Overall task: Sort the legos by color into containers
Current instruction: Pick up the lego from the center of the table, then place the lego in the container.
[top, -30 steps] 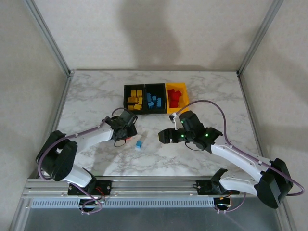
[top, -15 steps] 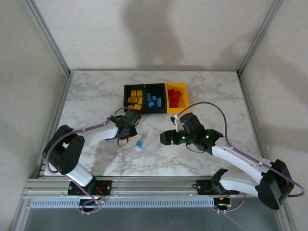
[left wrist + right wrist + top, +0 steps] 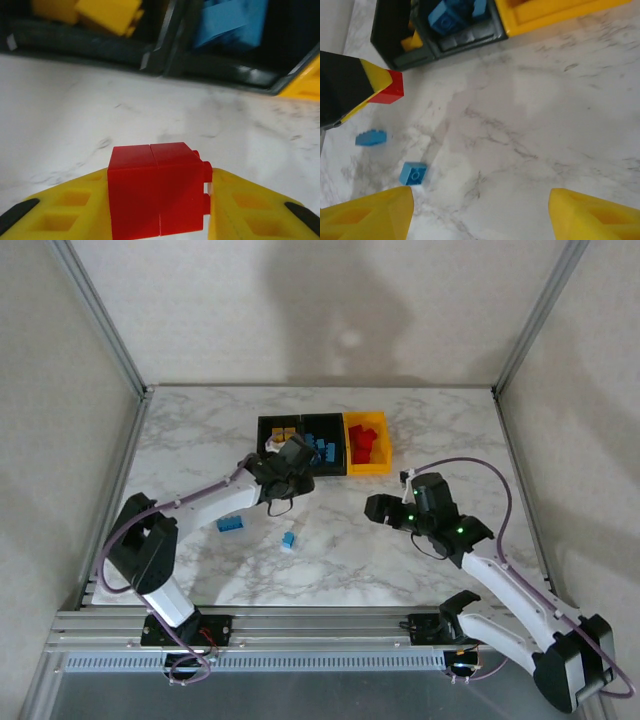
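Held piece: red brick [image 3: 157,195], with a seam down its near face and studs on its right side; carried clear of the table [image 3: 200,440], just short of the front walls of the two black bins.
Left jaws: narrow, closed on the red brick, one pad on its flat left side, the other against its studded right side.
Right jaws: wide apart and holding nothing, over bare table in front and to the right of the bins.
Handling, as judged: hard, rigid, light plastic that will not crush. Its smooth sides look slippery, so a square grip on the flat faces, away from the studs, seems safest.
Destination: yellow-orange bin [image 3: 383,448], rightmost of the row, which already holds red pieces.
Neighbouring bins: left black bin [image 3: 262,436] holds yellow pieces and middle black bin [image 3: 322,419] holds blue ones.
Edges: the bin walls stand upright. The brick must clear the front wall, and probably pass the blue compartment, before release; letting go too soon would missort it.
Loose pieces: long blue brick [image 3: 231,524] and small blue brick [image 3: 289,539] lie on the table, well apart from the bins.
Open room: the table is bare to the left and along the near side. The right arm [image 3: 470,540] stands near the yellow-orange bin's front right corner, so room there looks tighter.
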`<state>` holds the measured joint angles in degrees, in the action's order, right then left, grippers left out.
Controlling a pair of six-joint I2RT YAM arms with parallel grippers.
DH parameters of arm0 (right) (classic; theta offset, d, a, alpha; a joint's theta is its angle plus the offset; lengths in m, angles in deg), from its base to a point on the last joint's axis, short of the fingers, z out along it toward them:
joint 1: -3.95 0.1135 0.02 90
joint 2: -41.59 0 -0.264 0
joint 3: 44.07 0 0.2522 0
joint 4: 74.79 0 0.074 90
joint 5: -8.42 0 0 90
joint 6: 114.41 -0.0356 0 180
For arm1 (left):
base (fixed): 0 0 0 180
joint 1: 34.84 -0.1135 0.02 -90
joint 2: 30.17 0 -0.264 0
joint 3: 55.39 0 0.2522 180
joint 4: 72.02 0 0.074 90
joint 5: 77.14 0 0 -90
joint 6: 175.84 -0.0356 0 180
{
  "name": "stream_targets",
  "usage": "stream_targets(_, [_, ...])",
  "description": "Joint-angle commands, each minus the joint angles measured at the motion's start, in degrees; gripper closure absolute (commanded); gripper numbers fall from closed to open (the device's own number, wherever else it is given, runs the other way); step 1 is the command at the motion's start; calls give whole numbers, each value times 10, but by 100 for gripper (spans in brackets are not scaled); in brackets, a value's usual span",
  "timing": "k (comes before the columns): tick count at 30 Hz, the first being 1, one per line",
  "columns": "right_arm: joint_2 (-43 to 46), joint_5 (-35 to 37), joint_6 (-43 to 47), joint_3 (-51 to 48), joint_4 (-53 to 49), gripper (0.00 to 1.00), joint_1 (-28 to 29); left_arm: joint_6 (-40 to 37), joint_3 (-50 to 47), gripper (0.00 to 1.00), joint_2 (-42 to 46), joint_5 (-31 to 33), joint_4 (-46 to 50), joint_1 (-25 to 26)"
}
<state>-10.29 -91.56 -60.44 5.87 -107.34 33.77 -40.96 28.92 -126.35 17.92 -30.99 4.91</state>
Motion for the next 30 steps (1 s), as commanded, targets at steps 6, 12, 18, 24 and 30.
stream_targets(6, [27,7,-3,2,-31,29,-66,-33,177,66,-117,-25,36,26])
stream_targets(12, [37,7,-9,-7,-27,29,-87,-43,343,67,-230,-39,69,32])
stream_targets(18, [36,12,-7,3,-33,28,-100,-49,521,67,-350,-58,119,35])
stream_targets(24, [44,12,4,2,-49,28,-114,-41,612,66,-425,-88,133,35])
stream_targets(30, [53,1,7,-8,-50,28,-126,-36,621,49,-442,-103,116,35])
